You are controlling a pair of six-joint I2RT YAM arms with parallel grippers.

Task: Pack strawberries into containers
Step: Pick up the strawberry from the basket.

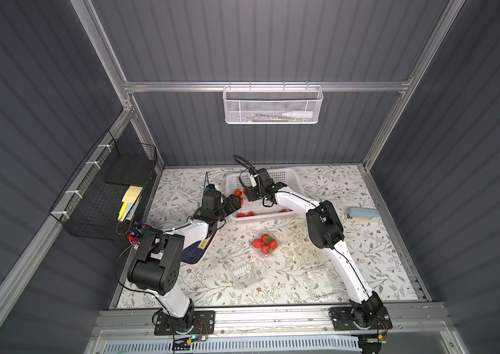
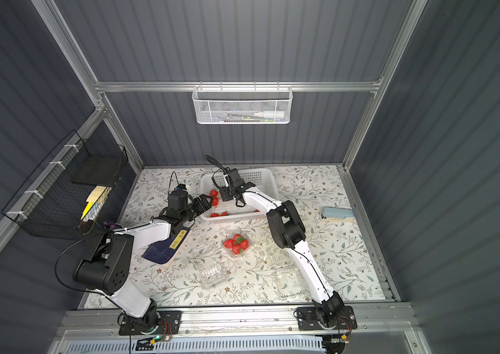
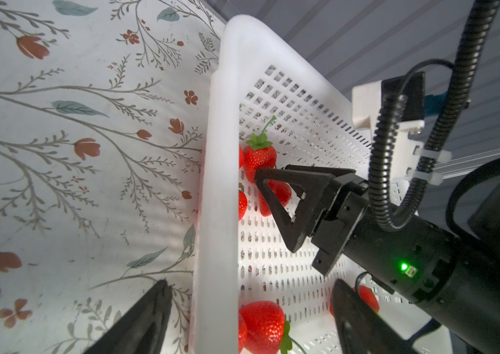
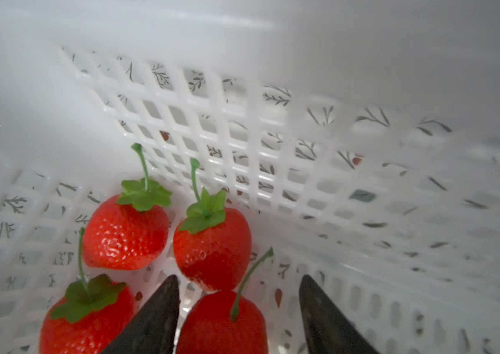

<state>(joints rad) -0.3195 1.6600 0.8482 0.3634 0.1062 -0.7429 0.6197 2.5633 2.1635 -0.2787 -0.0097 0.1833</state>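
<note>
1. Right gripper (image 4: 238, 279): fingers spread, pinching nothing. One strawberry (image 4: 221, 325) lies between them, nearer one finger, so an uneven closure may roll it aside or catch only its stem.
2. Neighbouring strawberries (image 4: 212, 248) crowd just ahead of and beside the fingertips, inside the white basket (image 4: 242, 138). A lift may drag or knock them.
3. Left gripper (image 3: 250, 283): spread and empty, straddling the basket wall close beside the right gripper. Closing would clamp the wall, and either arm's move risks a collision.
4. Empty containers (image 1: 244, 272) lie well nearer the arm bases than both grippers. A carry misdirected to the full container (image 1: 265, 243) would overfill it.
</note>
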